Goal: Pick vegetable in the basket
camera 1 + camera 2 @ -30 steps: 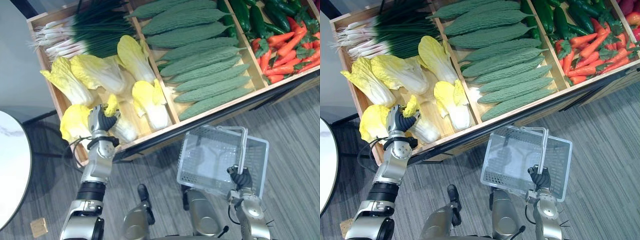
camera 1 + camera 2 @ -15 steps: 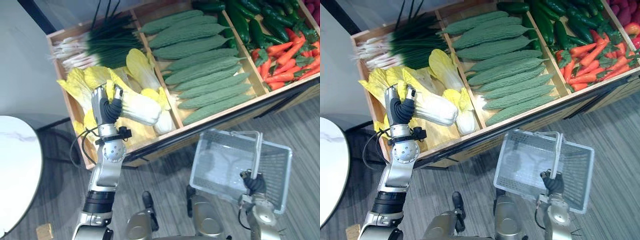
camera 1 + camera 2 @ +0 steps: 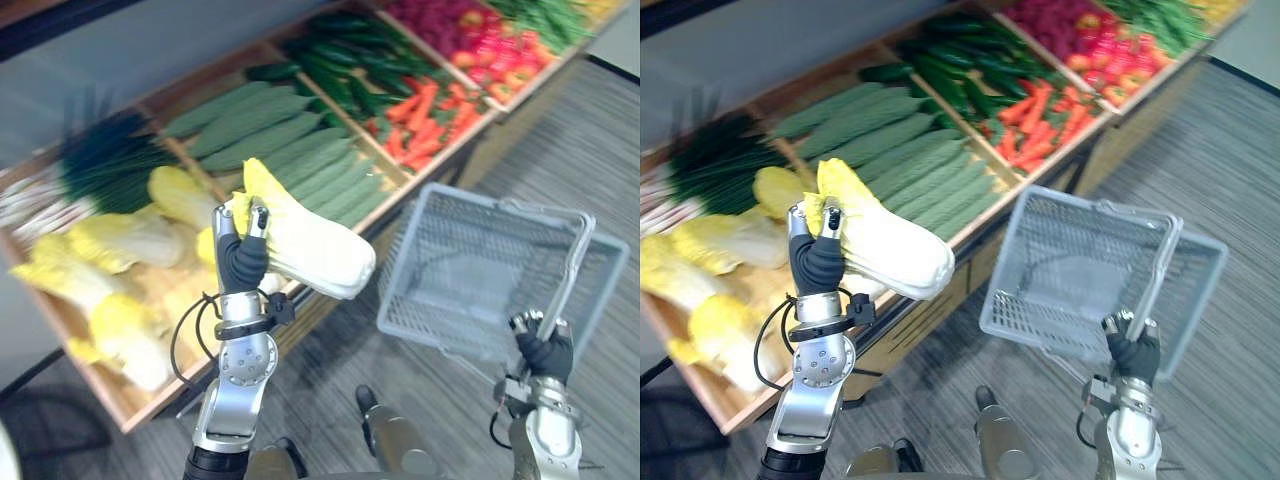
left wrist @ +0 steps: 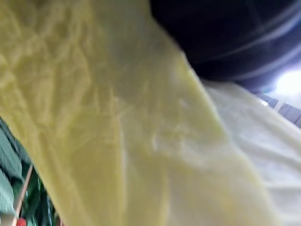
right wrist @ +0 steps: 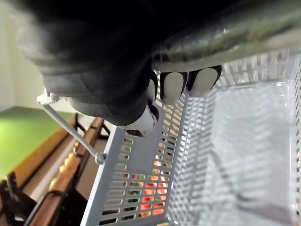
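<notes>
A shelf [image 3: 135,412] of cucumbers [image 3: 335,70] and carrots [image 3: 425,120] lies behind. The left hand [image 3: 243,262] grips a pale, yellow-leafed cabbage [image 3: 312,252] near the grey basket [image 3: 470,290], held by the right hand [image 3: 545,352].

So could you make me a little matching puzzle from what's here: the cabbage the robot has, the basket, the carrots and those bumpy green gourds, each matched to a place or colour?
Things:
1 napa cabbage
2 grey basket
3 carrots
4 bitter gourds

Descriptions:
A orange, lying in the wooden stand
B gripped in the left hand, up off the stand
C green, in the compartment beside the other cabbages
D hanging by its handle from the right hand

Pairs: 1-B, 2-D, 3-A, 4-C.
</notes>
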`<state>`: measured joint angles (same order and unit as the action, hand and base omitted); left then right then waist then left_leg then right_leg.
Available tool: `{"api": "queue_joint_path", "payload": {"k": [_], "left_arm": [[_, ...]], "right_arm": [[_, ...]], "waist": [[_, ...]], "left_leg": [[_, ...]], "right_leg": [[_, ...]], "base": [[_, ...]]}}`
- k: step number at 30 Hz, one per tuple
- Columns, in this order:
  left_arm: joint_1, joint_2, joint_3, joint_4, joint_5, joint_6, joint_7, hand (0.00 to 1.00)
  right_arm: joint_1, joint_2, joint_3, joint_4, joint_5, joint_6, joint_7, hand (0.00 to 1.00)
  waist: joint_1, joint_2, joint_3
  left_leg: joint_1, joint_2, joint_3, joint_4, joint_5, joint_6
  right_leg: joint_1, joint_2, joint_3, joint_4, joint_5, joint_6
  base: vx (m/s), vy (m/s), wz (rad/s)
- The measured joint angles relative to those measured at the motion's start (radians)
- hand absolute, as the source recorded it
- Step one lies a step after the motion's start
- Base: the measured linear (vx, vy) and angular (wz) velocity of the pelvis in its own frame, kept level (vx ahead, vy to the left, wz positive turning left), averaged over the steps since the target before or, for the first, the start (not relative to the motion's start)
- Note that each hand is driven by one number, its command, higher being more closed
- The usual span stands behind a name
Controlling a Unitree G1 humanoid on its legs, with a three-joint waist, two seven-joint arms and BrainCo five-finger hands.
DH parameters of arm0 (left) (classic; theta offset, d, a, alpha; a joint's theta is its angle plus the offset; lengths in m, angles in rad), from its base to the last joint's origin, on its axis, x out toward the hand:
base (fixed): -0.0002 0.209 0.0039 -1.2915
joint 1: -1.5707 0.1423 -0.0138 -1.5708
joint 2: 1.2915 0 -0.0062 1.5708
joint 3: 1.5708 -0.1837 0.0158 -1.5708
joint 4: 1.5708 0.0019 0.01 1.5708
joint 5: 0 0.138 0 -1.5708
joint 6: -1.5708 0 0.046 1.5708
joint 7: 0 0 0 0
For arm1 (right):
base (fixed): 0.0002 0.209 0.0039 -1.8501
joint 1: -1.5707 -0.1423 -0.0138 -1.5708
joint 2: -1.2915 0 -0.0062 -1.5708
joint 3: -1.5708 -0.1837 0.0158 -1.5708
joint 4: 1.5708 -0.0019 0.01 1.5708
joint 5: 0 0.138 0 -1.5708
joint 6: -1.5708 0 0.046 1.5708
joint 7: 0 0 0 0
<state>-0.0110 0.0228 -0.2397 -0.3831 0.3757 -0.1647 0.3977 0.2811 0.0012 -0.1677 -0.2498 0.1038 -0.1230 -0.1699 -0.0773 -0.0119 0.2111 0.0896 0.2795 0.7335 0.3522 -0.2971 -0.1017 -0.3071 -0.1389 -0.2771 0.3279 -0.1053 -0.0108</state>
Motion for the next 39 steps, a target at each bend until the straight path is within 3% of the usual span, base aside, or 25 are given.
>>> {"api": "queue_joint_path", "payload": {"k": [1, 3, 4, 5, 7, 8, 9, 10, 11, 13, 15, 16, 17, 18, 19, 20, 22, 27, 31, 39], "left_arm": [[-0.002, 0.0, -0.007, 0.031, -0.014, -0.004, -0.009, 1.0], [-0.019, -0.001, -0.016, 0.083, -0.026, -0.01, -0.027, 1.0], [-0.029, -0.001, -0.033, 0.129, -0.041, -0.01, -0.031, 1.0], [-0.035, -0.002, -0.04, 0.148, -0.045, -0.01, -0.036, 1.0], [-0.078, -0.003, -0.1, 0.249, -0.055, -0.008, -0.082, 1.0], [-0.088, -0.003, -0.113, 0.265, -0.057, -0.008, -0.094, 1.0], [-0.1, -0.002, -0.127, 0.289, -0.062, -0.008, -0.107, 1.0], [-0.107, 0.0, -0.153, 0.309, -0.064, -0.008, -0.114, 1.0], [-0.11, -0.001, -0.166, 0.314, -0.067, -0.009, -0.115, 1.0], [-0.111, -0.002, -0.192, 0.315, -0.088, -0.01, -0.116, 1.0], [-0.121, -0.001, -0.195, 0.321, -0.088, -0.012, -0.115, 1.0], [-0.123, -0.002, -0.196, 0.329, -0.088, -0.016, -0.114, 1.0], [-0.131, -0.011, -0.204, 0.348, -0.088, -0.018, -0.114, 1.0], [-0.134, -0.01, -0.211, 0.378, -0.086, -0.019, -0.115, 1.0], [-0.134, -0.008, -0.213, 0.387, -0.08, -0.019, -0.115, 1.0], [-0.137, -0.004, -0.213, 0.419, -0.061, -0.018, -0.115, 1.0], [-0.144, 0.005, -0.216, 0.472, -0.022, -0.011, -0.115, 1.0], [-0.194, 0.02, -0.247, 0.586, 0.118, 0.048, -0.116, 1.0], [-0.218, 0.042, -0.272, 0.612, 0.236, 0.06, -0.138, 1.0], [-0.256, 0.085, -0.258, 0.732, 0.373, 0.081, -0.16, 1.0]], "right_arm": [[-0.036, -0.008, 0.019, 0.06, 0.0, -0.004, 0.001, 1.0], [-0.114, -0.029, 0.038, 0.151, 0.003, -0.004, 0.004, 1.0], [-0.157, -0.045, 0.056, 0.203, 0.004, -0.004, 0.021, 1.0], [-0.168, -0.053, 0.064, 0.218, 0.003, -0.004, 0.025, 1.0], [-0.213, -0.115, 0.113, 0.28, 0.003, 0.006, 0.054, 1.0], [-0.219, -0.128, 0.124, 0.288, 0.003, 0.014, 0.061, 1.0], [-0.23, -0.155, 0.151, 0.306, 0.002, 0.018, 0.067, 1.0], [-0.236, -0.176, 0.183, 0.317, 0.003, 0.019, 0.067, 1.0], [-0.236, -0.184, 0.188, 0.318, 0.003, 0.019, 0.066, 1.0], [-0.262, -0.188, 0.21, 0.33, 0.003, 0.02, 0.067, 1.0], [-0.299, -0.185, 0.225, 0.358, 0.008, 0.019, 0.067, 1.0], [-0.311, -0.186, 0.228, 0.367, 0.012, 0.018, 0.067, 1.0], [-0.326, -0.204, 0.229, 0.37, 0.015, 0.018, 0.067, 1.0], [-0.327, -0.201, 0.237, 0.391, 0.028, 0.018, 0.072, 1.0], [-0.323, -0.205, 0.247, 0.388, 0.042, 0.018, 0.083, 1.0], [-0.315, -0.204, 0.265, 0.387, 0.073, 0.019, 0.099, 1.0], [-0.297, -0.206, 0.293, 0.387, 0.111, 0.023, 0.14, 1.0], [-0.251, -0.206, 0.384, 0.386, 0.231, 0.063, 0.239, 1.0], [-0.224, -0.216, 0.415, 0.385, 0.316, 0.077, 0.282, 1.0], [-0.223, -0.255, 0.461, 0.38, 0.46, 0.107, 0.296, 1.0]], "waist": [[-0.002, 0.002, -0.011], [0.001, 0.002, -0.014], [0.0, 0.0, -0.015], [0.0, 0.003, -0.015], [-0.02, 0.028, -0.019], [-0.018, 0.028, -0.019], [-0.021, 0.029, -0.019], [-0.019, 0.033, -0.021], [-0.019, 0.033, -0.021], [-0.003, 0.031, -0.021], [0.012, 0.032, -0.021], [0.012, 0.037, -0.022], [0.012, 0.078, -0.033], [0.013, 0.071, -0.036], [0.012, 0.063, -0.04], [0.007, 0.04, -0.042], [0.006, 0.031, -0.047], [-0.005, 0.028, -0.048], [-0.02, 0.019, -0.049], [-0.021, 0.004, -0.052]], "left_leg": [[0.031, 0.003, 0.051, -0.004, -0.005, -0.007], [0.066, 0.007, 0.105, -0.016, -0.005, -0.007], [0.09, 0.006, 0.13, -0.021, -0.005, -0.007], [0.097, 0.008, 0.132, -0.02, -0.005, -0.007], [0.109, 0.077, 0.117, 0.12, 0.011, 0.011], [0.103, 0.098, 0.094, 0.188, 0.033, 0.042], [0.069, 0.128, 0.001, 0.33, 0.117, 0.111], [0.012, 0.101, -0.152, 0.419, 0.08, 0.063], [-0.021, 0.076, -0.221, 0.44, 0.051, 0.041], [-0.134, -0.034, -0.419, 0.413, -0.029, 0.038], [-0.191, -0.091, -0.516, 0.29, -0.039, 0.038], [-0.202, -0.109, -0.545, 0.2, -0.025, 0.034], [-0.209, -0.105, -0.591, 0.003, 0.139, 0.029], [-0.191, -0.113, -0.581, -0.005, 0.13, 0.02], [-0.178, -0.127, -0.579, -0.027, 0.129, 0.021], [-0.148, -0.155, -0.547, -0.077, 0.138, 0.038], [-0.128, -0.173, -0.517, -0.114, 0.144, 0.047], [-0.101, -0.177, -0.483, -0.142, 0.144, 0.047], [-0.066, -0.176, -0.48, -0.166, 0.143, 0.046], [-0.059, -0.177, -0.471, -0.177, 0.143, 0.047]], "right_leg": [[0.014, -0.048, -0.151, 0.015, 0.006, -0.032], [0.023, -0.087, -0.297, 0.037, 0.027, -0.057], [0.01, -0.076, -0.299, 0.038, 0.071, -0.046], [0.0, -0.062, -0.278, 0.041, 0.071, -0.046], [-0.009, 0.021, -0.172, 0.048, 0.055, -0.057], [-0.004, 0.037, -0.146, 0.048, 0.049, -0.057], [0.03, 0.064, -0.099, 0.023, 0.047, -0.056], [0.076, 0.078, -0.054, -0.02, 0.053, -0.054], [0.095, 0.078, -0.034, -0.038, 0.056, -0.049], [0.163, 0.072, 0.054, -0.111, 0.084, -0.031], [0.194, 0.06, 0.117, -0.149, 0.105, -0.005], [0.201, 0.058, 0.134, -0.158, 0.112, 0.007], [0.206, 0.083, 0.159, -0.17, 0.118, 0.025], [0.221, 0.083, 0.206, -0.202, 0.138, 0.055], [0.23, 0.073, 0.215, -0.226, 0.145, 0.06], [0.242, 0.051, 0.246, -0.271, 0.162, 0.077], [0.247, 0.037, 0.279, -0.307, 0.18, 0.087], [0.255, 0.04, 0.306, -0.337, 0.192, 0.088], [0.284, 0.05, 0.314, -0.353, 0.193, 0.085], [0.286, 0.051, 0.329, -0.365, 0.192, 0.082]], "base": [[0.1, -0.018, -1.6], [0.16, -0.116, -1.74], [0.18, -0.183, -1.7], [0.25, -0.225, -1.68], [0.3, -0.191, -1.56], [0.29, -0.111, -1.42], [0.3, -0.046, -1.33], [0.28, -0.014, -1.17], [0.25, 0.073, -1.01], [0.23, 0.133, -0.98], [0.17, 0.17, -0.93], [0.12, 0.228, -0.93], [0.11, 0.274, -0.87], [0.12, 0.272, -0.71], [0.11, 0.258, -0.56], [0.06, 0.164, -0.33], [0.06, 0.162, -0.36], [0.08, 0.06, -0.18], [0.04, 0.017, -0.05], [-0.03, 0.01, -0.05]]}}
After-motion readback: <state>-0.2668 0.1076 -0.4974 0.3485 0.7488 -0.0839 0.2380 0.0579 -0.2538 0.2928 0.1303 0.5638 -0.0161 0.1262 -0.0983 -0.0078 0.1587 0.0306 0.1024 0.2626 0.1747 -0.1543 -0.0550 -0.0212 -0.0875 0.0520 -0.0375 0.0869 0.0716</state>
